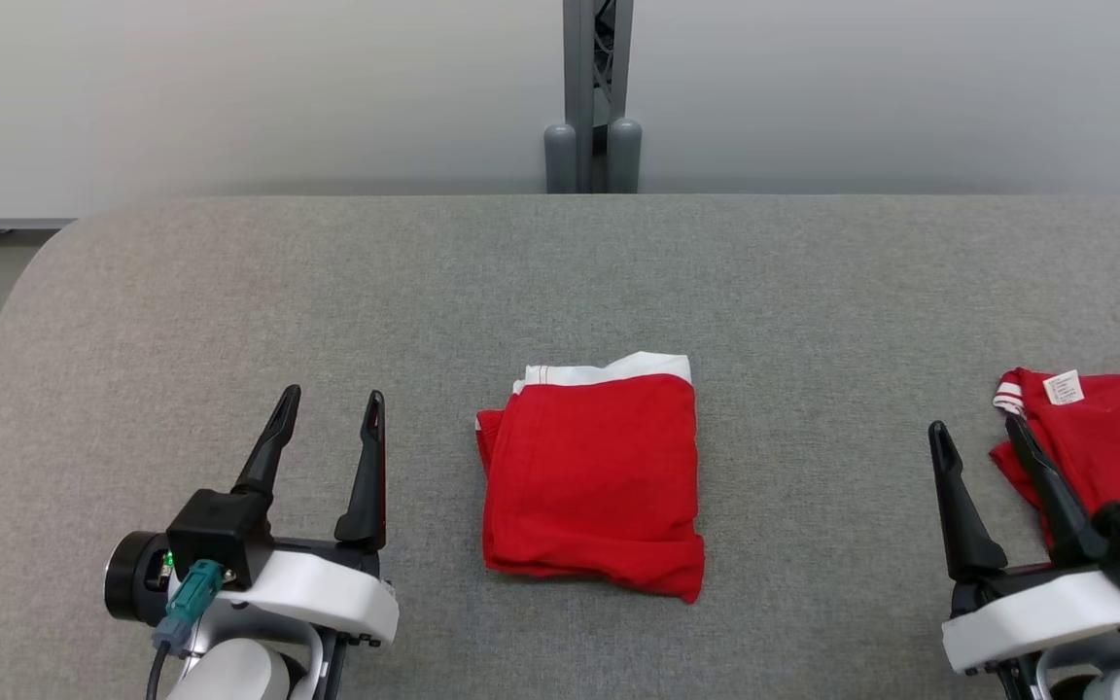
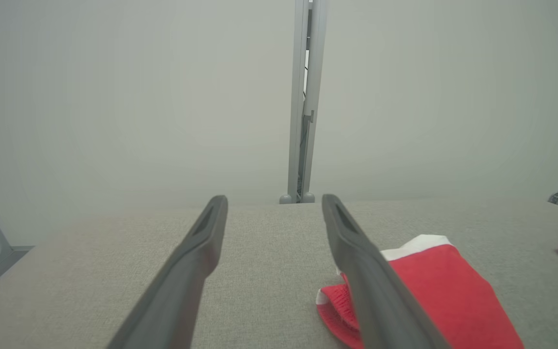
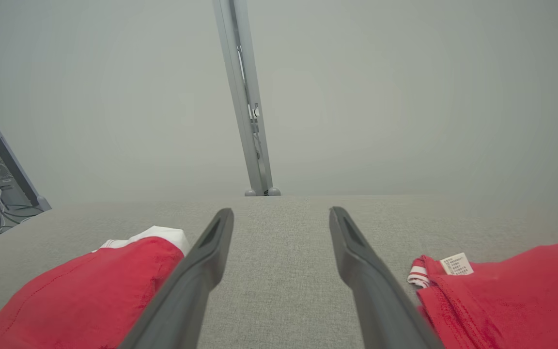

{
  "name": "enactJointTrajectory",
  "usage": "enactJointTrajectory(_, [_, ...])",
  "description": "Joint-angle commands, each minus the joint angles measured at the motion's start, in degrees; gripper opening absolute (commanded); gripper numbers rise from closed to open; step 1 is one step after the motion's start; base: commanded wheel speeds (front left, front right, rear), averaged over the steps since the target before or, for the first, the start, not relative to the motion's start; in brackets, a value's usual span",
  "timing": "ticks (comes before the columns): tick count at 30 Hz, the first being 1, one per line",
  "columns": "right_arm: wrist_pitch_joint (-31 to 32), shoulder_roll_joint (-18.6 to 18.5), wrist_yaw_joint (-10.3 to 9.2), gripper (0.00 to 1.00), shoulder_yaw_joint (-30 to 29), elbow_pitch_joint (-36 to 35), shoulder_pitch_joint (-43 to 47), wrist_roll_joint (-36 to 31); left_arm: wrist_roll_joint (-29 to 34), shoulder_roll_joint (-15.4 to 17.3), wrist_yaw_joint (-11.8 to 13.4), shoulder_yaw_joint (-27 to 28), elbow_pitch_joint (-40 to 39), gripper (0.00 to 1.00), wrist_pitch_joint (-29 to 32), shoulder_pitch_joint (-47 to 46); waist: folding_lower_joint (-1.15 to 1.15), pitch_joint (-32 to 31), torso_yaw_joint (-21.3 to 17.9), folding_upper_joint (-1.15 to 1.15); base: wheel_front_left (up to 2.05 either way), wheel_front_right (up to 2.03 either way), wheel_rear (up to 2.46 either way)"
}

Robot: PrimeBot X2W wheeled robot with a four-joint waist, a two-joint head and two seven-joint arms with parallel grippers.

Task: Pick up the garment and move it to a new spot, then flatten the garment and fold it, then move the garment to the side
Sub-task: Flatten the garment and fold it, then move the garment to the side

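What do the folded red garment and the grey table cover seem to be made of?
The folded red garment: likely soft cotton knit, matte; it creases limply and a fine knit texture shows at its edge. The grey table cover: probably woven upholstery fabric, matte; a fine heathered weave shows.

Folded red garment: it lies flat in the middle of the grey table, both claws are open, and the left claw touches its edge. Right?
Not quite. The left claw is apart from the folded red garment: the head view shows bare grey table between them. The rest holds: the garment lies flat in the middle of the table, and the right claw is open like the left.
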Motion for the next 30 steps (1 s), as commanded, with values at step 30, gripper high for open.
enactJointTrajectory(30, [9.52,0.47,-0.02,1.0,2.63,-3.24,5.98,0.67,-1.19,0.81,-0.22,1.53,0.1,1.0,0.26,0.56,0.0,-0.23,3.01,0.0,0.0,0.0,0.0])
